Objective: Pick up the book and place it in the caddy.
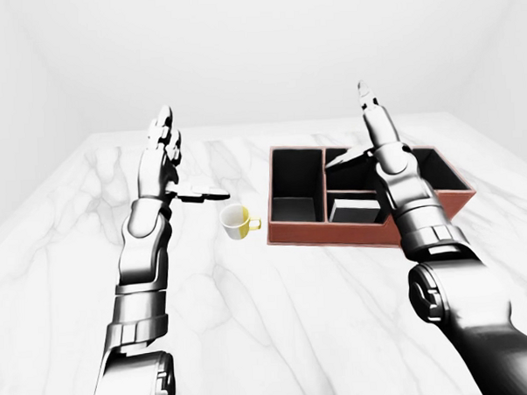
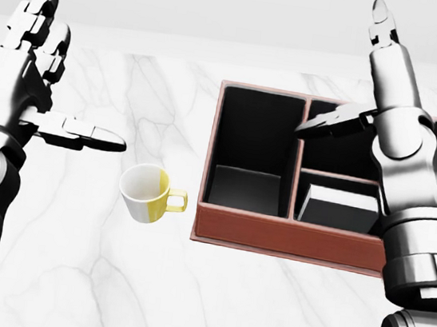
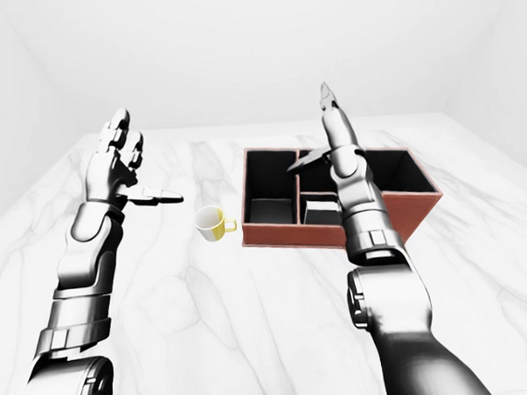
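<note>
The caddy (image 2: 273,242) is a red-brown box with black compartments, right of centre on the white marble table. A dark grey flat block, apparently the book (image 2: 340,209), lies inside the caddy's small lower middle compartment, partly hidden by my right forearm. My right hand (image 2: 339,71) is open and empty, fingers pointing up, raised over the caddy's middle. My left hand (image 2: 79,71) is open and empty, raised at the left, thumb pointing toward the caddy.
A white and yellow mug (image 2: 147,194) stands upright on the table (image 2: 91,276) just left of the caddy, below my left thumb. The caddy's tall left compartment (image 2: 254,148) holds nothing I can see. White walls surround the table.
</note>
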